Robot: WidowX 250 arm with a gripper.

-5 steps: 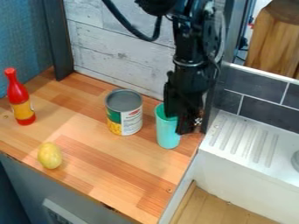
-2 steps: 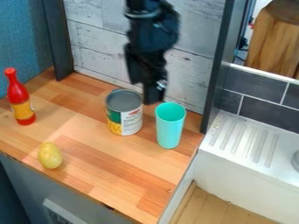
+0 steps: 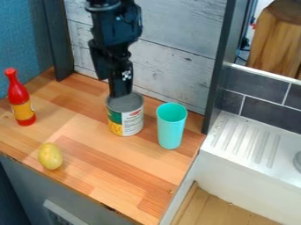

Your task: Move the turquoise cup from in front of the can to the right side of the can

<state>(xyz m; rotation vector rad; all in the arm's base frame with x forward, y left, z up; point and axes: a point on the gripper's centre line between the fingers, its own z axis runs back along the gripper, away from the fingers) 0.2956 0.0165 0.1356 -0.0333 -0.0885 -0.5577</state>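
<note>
Can, upright on the tabletop, towards the far wall. Right over its far part in this view, the hand, pointing down; impossible to tell whether touching the rim, or whether released or clenched. Just right of the can, a turquoise cup, upright, mouth up. Well apart at left, a red bottle, standing. At near left, close to the edge, an oval yellow thing. At far right, a white ridged drainboard.

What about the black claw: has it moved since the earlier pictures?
Yes: the gripper has shifted from the turquoise cup towards the dark post beside the blue wall, and now hangs by the can.
</note>
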